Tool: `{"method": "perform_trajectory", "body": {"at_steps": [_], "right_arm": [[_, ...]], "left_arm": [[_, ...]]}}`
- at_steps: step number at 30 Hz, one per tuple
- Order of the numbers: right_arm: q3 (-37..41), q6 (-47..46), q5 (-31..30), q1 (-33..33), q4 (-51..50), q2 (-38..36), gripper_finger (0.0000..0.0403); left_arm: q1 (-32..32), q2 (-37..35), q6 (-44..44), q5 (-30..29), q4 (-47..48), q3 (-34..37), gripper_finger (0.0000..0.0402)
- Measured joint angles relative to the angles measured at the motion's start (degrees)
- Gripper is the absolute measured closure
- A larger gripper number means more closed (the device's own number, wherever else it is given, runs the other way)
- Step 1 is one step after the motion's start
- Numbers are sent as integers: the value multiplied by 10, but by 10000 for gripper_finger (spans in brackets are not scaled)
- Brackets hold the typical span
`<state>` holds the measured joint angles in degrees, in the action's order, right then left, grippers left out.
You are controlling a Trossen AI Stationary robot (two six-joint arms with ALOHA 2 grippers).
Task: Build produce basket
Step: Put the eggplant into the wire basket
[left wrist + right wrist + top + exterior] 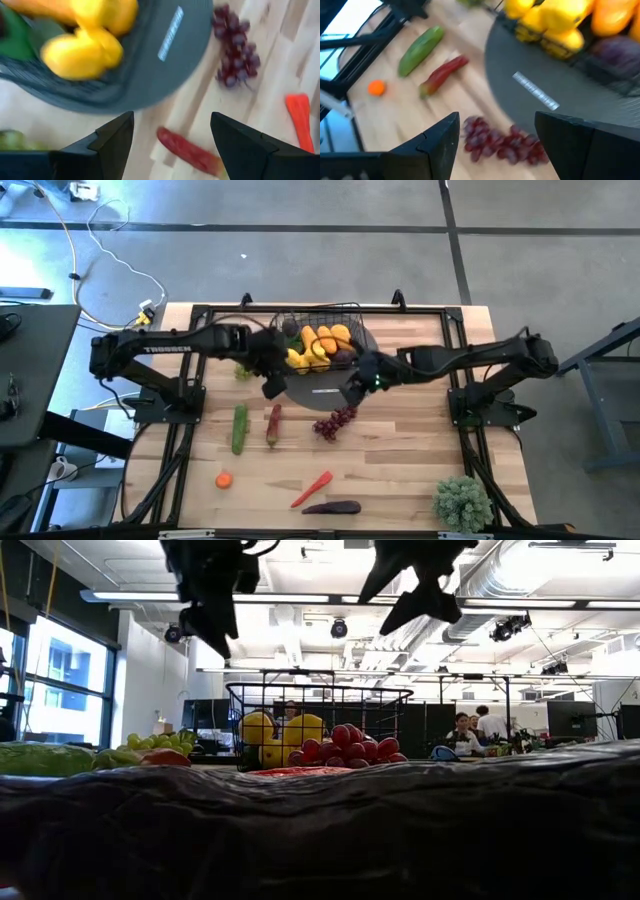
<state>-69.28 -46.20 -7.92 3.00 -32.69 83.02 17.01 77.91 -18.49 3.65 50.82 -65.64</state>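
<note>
The black wire basket point(322, 330) stands on a grey round mat point(318, 385) at the far middle, holding yellow lemons point(300, 358), orange pieces and a purple piece. My left gripper point(275, 387) hangs open over the mat's left edge, above a red chilli point(187, 150). My right gripper point(355, 390) hangs open over the mat's right edge, above the purple grapes point(500, 142). Both are empty and clear of the table, as the low view shows: left gripper point(215, 625), right gripper point(415, 595).
Lying loose on the table are a green cucumber point(239, 428), a small orange fruit point(223, 479), an orange-red carrot point(312, 488), a dark eggplant point(332, 507) and green grapes point(243, 370). A bushy green plant point(462, 502) stands at the near right corner.
</note>
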Motion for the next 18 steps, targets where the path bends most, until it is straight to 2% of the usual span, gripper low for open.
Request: {"method": "perform_trajectory", "body": {"at_steps": [10,18], "right_arm": [[0,-29,0,91,7,0,163],[0,-41,22,130,8,6,162]], "left_arm": [[-85,-2,-74,0,-12,39,147],[-158,-2,-144,-23,-12,39,147]]}}
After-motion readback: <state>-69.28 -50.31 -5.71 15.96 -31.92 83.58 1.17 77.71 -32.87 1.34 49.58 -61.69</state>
